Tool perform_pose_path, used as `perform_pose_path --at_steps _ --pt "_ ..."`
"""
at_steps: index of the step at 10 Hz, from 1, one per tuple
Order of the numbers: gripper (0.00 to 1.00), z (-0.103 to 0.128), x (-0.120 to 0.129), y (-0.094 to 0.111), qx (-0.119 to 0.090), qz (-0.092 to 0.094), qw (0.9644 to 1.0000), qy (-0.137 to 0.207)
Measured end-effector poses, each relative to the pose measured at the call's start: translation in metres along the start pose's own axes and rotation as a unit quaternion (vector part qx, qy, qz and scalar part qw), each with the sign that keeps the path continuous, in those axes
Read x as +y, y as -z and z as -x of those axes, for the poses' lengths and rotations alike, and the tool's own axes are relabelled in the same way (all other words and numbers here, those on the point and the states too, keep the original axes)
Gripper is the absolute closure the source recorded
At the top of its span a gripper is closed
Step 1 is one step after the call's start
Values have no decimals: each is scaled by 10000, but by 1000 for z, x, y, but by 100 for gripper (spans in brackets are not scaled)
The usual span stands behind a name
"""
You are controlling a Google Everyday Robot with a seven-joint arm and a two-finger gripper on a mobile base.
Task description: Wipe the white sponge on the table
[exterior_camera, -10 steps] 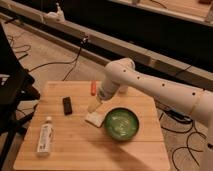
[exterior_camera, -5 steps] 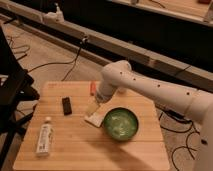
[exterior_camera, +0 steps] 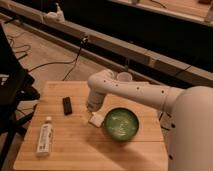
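One flat off-white sponge (exterior_camera: 96, 120), judged light, squashy, best pinched at opposite edges, is overhung mid-frame by the claw (exterior_camera: 92, 108); its state cannot be told.

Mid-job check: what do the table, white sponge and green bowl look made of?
Table: wood, glued planks with visible seams, light matte finish. White sponge: probably soft foam, off-white with rounded edges; could be cloth. Green bowl: glossy, perhaps glazed ceramic or plastic, judging by its sheen. The pincer is still above the sponge, on its upper-left side.
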Motion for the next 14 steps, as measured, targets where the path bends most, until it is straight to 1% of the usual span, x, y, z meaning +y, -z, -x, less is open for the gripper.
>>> perform_pose_path --at_steps 2,3,4,6,7,8,9,10,11,12,14 --pt "20 5 -13 -12 143 -151 9998 27" --pt "20 6 -24 -16 206 -277 9994 -32" --pt "20 5 -31 -20 259 -362 9990 -100" --pt "20 2 -34 -33 303 -371 9985 -254" --pt "23 0 -34 -43 318 -336 9984 -333" --pt "29 0 -33 -50 312 -295 9984 -365" --pt "41 4 -31 -53 258 -269 9987 -357" --pt "53 9 -30 -52 189 -286 9989 -324" --pt "59 12 -29 -50 161 -297 9991 -268" --pt "71 17 -26 -48 104 -288 9994 -179" --pt "92 26 -16 -39 -108 -202 9997 -88"
